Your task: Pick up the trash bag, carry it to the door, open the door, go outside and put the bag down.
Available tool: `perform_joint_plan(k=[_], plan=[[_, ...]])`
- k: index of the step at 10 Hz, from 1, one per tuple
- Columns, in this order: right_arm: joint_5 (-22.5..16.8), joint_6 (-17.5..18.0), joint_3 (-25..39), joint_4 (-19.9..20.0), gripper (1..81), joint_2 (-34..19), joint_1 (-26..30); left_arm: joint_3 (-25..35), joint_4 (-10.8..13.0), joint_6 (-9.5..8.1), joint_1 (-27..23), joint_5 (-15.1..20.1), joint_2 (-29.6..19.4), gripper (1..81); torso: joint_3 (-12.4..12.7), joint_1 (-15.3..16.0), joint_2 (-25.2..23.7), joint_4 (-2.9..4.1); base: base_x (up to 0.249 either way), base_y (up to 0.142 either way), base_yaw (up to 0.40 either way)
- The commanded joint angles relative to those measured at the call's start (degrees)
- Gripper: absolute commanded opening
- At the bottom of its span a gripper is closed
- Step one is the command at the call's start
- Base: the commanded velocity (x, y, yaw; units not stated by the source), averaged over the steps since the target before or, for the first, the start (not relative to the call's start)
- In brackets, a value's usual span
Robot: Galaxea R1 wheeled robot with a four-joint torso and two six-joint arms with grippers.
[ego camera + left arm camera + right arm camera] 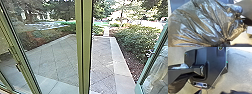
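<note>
One translucent, glossy, creased trash bag (pixel 204 25) clamped in left end effector (pixel 225 42); right end effector (pixel 216 92), opening unclear.

Bright daylight is bleaching the background beyond the rounded, leafy green shrub (pixel 137 37), while bluish-white glare is streaking the crinkled, translucent grey plastic bag (pixel 199 26)

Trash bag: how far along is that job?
Apparently done: the pickup, and the door, which looks open. Seemingly in hand: the bag, bunched to a neck near the left wrist camera. Remaining: getting out onto the paving ahead and setting the bag down.
</note>
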Motion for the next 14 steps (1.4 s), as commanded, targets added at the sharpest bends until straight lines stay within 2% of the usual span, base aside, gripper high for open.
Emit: perform_joint_plan(k=[1, 2, 3, 4, 5, 6, 7, 9, 10, 12, 14], plan=[[-0.79, -0.43, -2.87, 1.7, 81.1, 3.6, 0.34, 0.5, 0.33, 0.16, -2.35, 2.76, 0.18, 1.0, 5.09, 0.0, 0.0, 0.02, 0.0, 0.0, 0.0], [-0.79, -0.52, -3.85, 1.53, 81.1, 5.1, -0.1, 0.5, 0.33, 0.16, -2.44, 2.76, 0.0, 1.0, 1.31, 0.0, 0.0, 0.0, 0.0, 0.0, 0.0], [-0.7, -0.43, -5.07, 1.52, 81.1, 6.86, -0.63, 0.5, 0.33, 0.16, -2.44, 2.76, 0.0, 1.0, 2.95, -0.05, -0.02, 0.0, 0.0, 0.0, 0.0], [-0.7, -0.43, -7.46, 1.61, 81.1, 8.98, -0.98, 0.24, 0.24, 0.16, -2.53, 2.59, -0.09, 1.0, 3.41, -0.11, -0.06, 0.0, 0.0, 0.0, 0.0], [-0.18, -0.43, -9.99, 1.53, 81.1, 10.9, -1.68, -0.46, 0.15, 0.07, -2.71, 1.88, 0.0, 1.0, 3.87, -0.11, -0.09, 2.31, 0.0, 0.0, 0.0], [0.88, -0.43, -12.2, 1.52, 81.1, 12.59, -2.21, -0.82, 0.06, 0.07, -3.05, 1.88, 0.0, 1.0, 3.8, -0.13, -0.11, 5.64, 0.0, 0.0, 0.0], [0.97, -0.26, -14.04, 1.61, 81.1, 14.08, -2.38, -0.82, 0.06, 0.07, -3.05, 1.88, 0.09, 1.0, 3.76, -0.13, -0.11, 0.37, 0.0, 0.0, 0.0], [2.36, -0.43, -17.55, 1.35, 81.1, 17.4, -3.88, -0.99, -0.02, 0.07, -3.32, 1.71, 0.0, 1.0, 3.74, -0.15, -0.11, 2.65, 0.0, 0.0, 0.0], [5.17, -0.43, -20.27, 1.09, 81.1, 19.6, -4.76, -1.26, -0.02, 0.07, -3.67, 1.71, 0.0, 1.0, 3.74, -0.15, -0.11, 3.32, 0.0, 0.0, 0.0], [6.42, -0.35, -27.29, 1.43, 81.1, 24.35, -6.17, -1.79, 0.06, 0.07, -4.54, 1.62, 0.09, 1.0, 3.74, -0.15, -0.11, 3.24, 0.0, 0.0, 0.0], [9.76, -0.26, -33.12, 1.17, 81.1, 27.79, -7.22, -1.87, 0.06, 0.07, -4.63, 1.53, -0.09, 1.0, 3.74, -0.15, -0.11, 3.24, 0.0, 0.0, 0.0]])
